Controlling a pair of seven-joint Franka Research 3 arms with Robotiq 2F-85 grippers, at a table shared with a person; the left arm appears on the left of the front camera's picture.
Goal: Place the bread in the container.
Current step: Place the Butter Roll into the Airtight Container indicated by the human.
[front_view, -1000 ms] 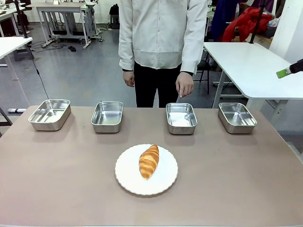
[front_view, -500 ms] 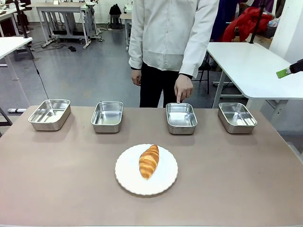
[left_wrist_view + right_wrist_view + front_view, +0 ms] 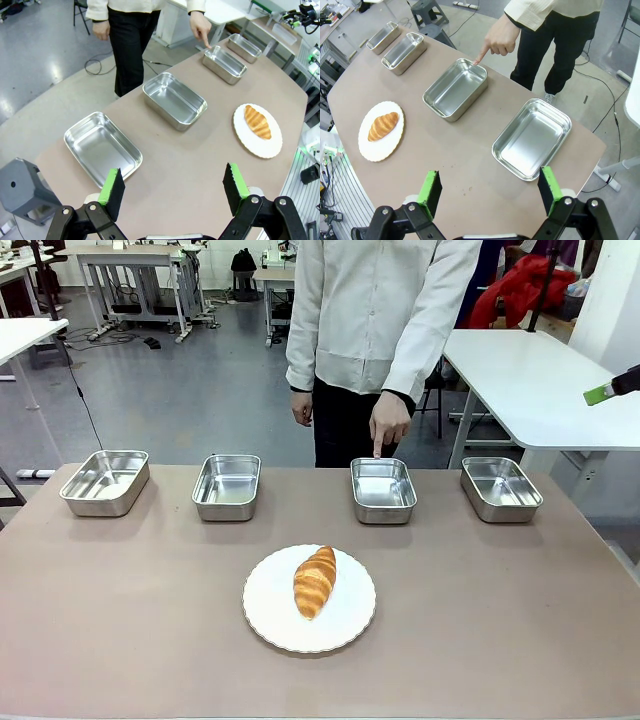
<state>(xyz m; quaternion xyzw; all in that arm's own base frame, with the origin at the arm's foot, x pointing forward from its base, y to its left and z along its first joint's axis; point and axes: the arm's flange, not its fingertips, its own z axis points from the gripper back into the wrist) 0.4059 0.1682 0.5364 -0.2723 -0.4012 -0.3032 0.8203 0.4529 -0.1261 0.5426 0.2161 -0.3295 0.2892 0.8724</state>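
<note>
The bread [image 3: 314, 582], a golden-brown croissant, lies on a white scallop-edged plate [image 3: 350, 625] at the table's middle front. Across the table a person's hand [image 3: 388, 425] points a finger down at the far rim of one container [image 3: 383, 490], the third steel pan from the left. My left gripper [image 3: 172, 190] is open, high above the table's left end, with nothing between its fingers. The right gripper [image 3: 490, 192] is open too, high over the right end; one green fingertip [image 3: 598, 394] shows at the right edge. The bread [image 3: 257, 121] [image 3: 383, 126] and that container [image 3: 224, 63] [image 3: 455, 89] lie well away from both.
Three more steel pans stand in the same far row: two on the left [image 3: 105, 481] [image 3: 227, 486] and one on the right [image 3: 501, 488]. All look empty. The person stands close behind the far edge. A white table [image 3: 530, 370] stands behind on the right.
The person has stepped to the picture's right, and their hand has come down to point at the third pan's far rim. The bread, the plate and the pans have not moved.
</note>
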